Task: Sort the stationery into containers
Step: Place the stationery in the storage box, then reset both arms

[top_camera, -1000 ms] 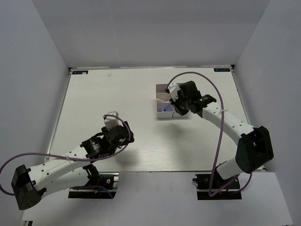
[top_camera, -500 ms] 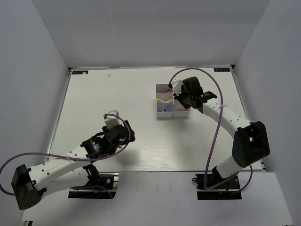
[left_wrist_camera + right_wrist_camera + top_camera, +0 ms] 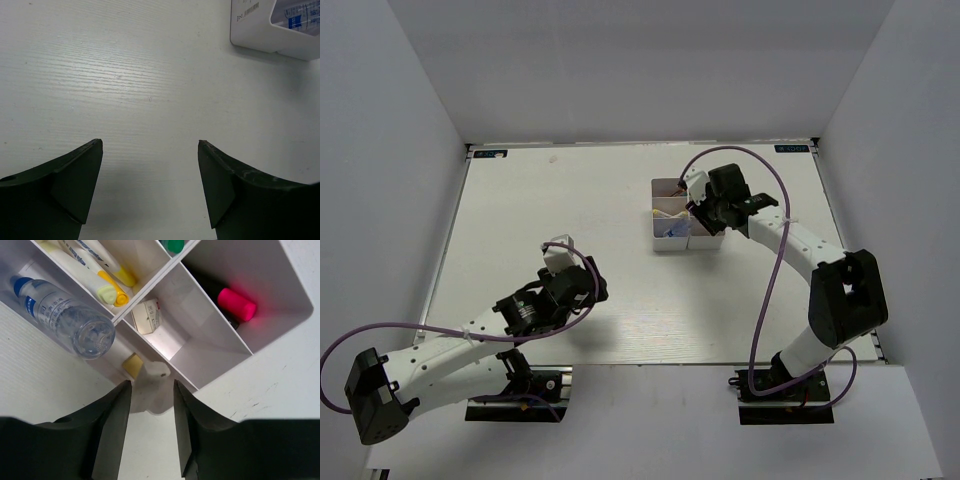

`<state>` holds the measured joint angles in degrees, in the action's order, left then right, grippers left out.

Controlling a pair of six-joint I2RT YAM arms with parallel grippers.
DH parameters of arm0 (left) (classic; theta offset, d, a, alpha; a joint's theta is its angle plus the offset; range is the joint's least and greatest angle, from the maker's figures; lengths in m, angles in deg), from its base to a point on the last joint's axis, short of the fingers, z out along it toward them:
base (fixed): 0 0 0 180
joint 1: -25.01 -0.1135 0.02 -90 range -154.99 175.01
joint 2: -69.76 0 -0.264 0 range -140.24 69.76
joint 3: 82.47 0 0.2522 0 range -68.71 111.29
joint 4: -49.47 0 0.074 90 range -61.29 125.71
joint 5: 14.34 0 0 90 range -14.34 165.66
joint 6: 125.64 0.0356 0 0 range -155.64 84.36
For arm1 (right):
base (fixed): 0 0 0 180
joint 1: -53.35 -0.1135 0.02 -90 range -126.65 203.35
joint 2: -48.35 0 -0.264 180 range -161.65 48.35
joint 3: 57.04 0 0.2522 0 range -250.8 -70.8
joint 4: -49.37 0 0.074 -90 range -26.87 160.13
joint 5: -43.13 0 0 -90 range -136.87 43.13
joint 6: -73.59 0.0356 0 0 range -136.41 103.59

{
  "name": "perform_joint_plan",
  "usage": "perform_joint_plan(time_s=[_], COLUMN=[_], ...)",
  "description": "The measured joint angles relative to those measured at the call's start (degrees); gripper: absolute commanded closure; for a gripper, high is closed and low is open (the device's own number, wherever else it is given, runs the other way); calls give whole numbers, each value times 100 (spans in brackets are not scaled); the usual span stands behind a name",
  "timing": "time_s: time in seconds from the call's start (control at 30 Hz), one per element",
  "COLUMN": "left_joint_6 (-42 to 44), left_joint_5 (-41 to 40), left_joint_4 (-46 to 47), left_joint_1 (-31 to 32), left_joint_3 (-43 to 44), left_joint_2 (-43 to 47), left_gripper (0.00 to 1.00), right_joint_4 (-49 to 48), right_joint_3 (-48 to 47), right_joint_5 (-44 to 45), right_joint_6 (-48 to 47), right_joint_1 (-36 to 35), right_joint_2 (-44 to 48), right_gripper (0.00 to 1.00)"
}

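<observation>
The white organiser tray [image 3: 668, 212] stands at the back right of the table. My right gripper [image 3: 700, 207] hangs right over it, open and empty. In the right wrist view my right gripper [image 3: 150, 386] is above a compartment that holds a yellow eraser [image 3: 132, 365] and a whitish eraser [image 3: 158, 370]. Other compartments hold a blue-white tube [image 3: 65, 315], white sticks with yellow tips [image 3: 95, 272], a tan eraser [image 3: 145, 316], a pink highlighter [image 3: 236, 304] and a green marker [image 3: 175, 245]. My left gripper [image 3: 150, 144] is open and empty above bare table.
The left wrist view shows a corner of the tray [image 3: 255, 30] at the top right, with the tube [image 3: 300, 12] in it. White walls close in the table on the left, back and right. The right arm's purple cable [image 3: 760, 170] loops above the tray.
My right gripper has shifted a little farther back over the tray and its forearm has swung in. The left arm has hardly moved.
</observation>
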<state>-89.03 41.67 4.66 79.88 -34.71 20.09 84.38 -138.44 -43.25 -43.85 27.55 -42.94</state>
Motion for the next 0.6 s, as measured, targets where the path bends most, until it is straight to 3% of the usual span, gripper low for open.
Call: perform_joint_plan(time_s=[0.37, 0.6], left_joint_6=[37, 103], left_joint_5=[0, 26], left_joint_4=[28, 140], left_joint_1=[0, 0], left_joint_3=[-63, -63], left_joint_2=[2, 2], left_gripper=[14, 14], right_joint_4=[184, 339], right_joint_3=[-9, -9], right_joint_5=[-227, -625], right_joint_6=[28, 203], right_joint_1=[72, 136], right_joint_2=[50, 699], right_gripper=[51, 52])
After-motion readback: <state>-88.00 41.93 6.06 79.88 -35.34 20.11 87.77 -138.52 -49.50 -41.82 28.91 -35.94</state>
